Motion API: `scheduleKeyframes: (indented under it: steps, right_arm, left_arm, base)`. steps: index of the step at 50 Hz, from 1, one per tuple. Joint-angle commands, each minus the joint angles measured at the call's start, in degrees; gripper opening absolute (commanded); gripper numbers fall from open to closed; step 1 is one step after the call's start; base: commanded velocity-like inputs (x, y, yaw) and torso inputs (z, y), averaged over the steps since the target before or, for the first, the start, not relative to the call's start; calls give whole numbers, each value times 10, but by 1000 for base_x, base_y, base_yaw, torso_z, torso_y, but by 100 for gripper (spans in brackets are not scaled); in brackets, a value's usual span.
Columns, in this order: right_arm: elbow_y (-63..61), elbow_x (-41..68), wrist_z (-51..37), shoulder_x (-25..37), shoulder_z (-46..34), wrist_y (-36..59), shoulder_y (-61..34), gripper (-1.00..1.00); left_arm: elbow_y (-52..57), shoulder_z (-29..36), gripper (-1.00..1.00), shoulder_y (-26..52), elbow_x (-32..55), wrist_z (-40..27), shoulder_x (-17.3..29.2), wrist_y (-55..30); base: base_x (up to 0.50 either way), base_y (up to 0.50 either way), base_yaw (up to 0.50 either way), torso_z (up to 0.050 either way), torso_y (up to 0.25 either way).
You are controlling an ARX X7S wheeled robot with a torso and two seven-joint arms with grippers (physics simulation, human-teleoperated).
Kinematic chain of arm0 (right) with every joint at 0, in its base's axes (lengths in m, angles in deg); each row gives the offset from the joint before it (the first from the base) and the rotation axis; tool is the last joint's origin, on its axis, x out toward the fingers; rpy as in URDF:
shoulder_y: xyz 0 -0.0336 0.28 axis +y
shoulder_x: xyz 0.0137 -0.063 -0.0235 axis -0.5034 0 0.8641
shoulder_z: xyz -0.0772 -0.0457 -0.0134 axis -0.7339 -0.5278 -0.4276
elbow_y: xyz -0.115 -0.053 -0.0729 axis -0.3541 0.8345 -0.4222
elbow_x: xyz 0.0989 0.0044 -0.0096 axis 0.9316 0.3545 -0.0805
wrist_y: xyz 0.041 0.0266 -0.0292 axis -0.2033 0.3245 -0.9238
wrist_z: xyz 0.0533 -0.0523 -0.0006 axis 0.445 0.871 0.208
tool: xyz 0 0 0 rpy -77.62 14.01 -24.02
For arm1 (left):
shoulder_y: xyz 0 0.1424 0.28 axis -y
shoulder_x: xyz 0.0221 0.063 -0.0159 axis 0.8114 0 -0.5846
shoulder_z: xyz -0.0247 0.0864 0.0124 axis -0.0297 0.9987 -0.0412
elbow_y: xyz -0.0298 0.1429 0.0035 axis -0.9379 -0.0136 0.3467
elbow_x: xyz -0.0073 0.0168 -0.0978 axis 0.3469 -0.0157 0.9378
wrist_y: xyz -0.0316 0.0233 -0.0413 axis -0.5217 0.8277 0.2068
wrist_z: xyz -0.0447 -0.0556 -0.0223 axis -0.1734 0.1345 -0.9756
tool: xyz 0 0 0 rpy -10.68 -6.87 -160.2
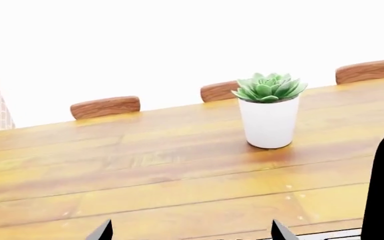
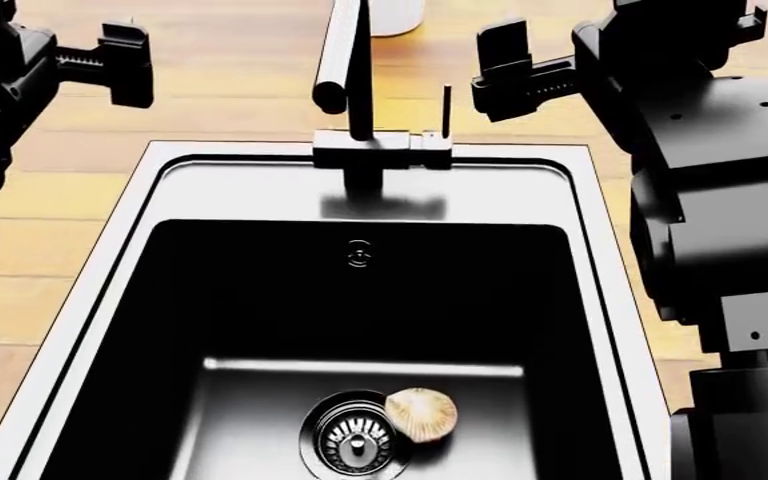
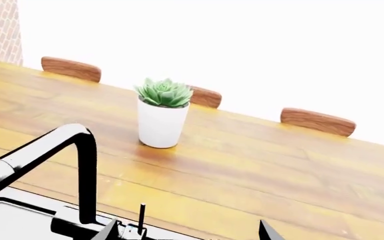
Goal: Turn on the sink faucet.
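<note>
Stood at the back rim of the sink (image 2: 584,260): the sink faucet (image 2: 357,100), column upright, spout reaching forward over the basin, stick lever vertical. Lay beside the drain: a shell (image 2: 422,412). Wooden counter (image 3: 259,175), potted succulent (image 3: 162,115), chair backs (image 3: 317,121) beyond. Left gripper (image 2: 104,65) and right gripper (image 2: 518,70) both released, grasping nothing.

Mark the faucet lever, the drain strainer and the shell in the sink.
faucet lever (image 2: 447,108): head view, middle of the thin upright stick.
drain strainer (image 2: 349,440): head view, centre of the chrome basket.
shell (image 2: 422,412): head view, middle of its ribbed top.
</note>
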Motion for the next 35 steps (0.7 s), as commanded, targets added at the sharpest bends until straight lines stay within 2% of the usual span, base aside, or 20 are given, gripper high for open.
scheduleKeyframes:
  steps: [1, 16, 35]
  right_arm:
    - [1, 4, 1, 0, 1, 4, -1, 100]
    - [5, 12, 1, -1, 3, 21, -5, 100]
    - [23, 38, 55, 1, -4, 49, -19, 100]
  left_arm:
    - [0, -1, 100, -4, -2, 0, 3, 1]
    - [0, -3, 100, -12, -1, 0, 5, 2]
    - [0, -12, 100, -27, 0, 3, 8, 18]
  base:
    - [387, 0, 0, 0, 0]
    - [343, 0, 0, 0, 0]
    - [42, 0, 0, 0, 1]
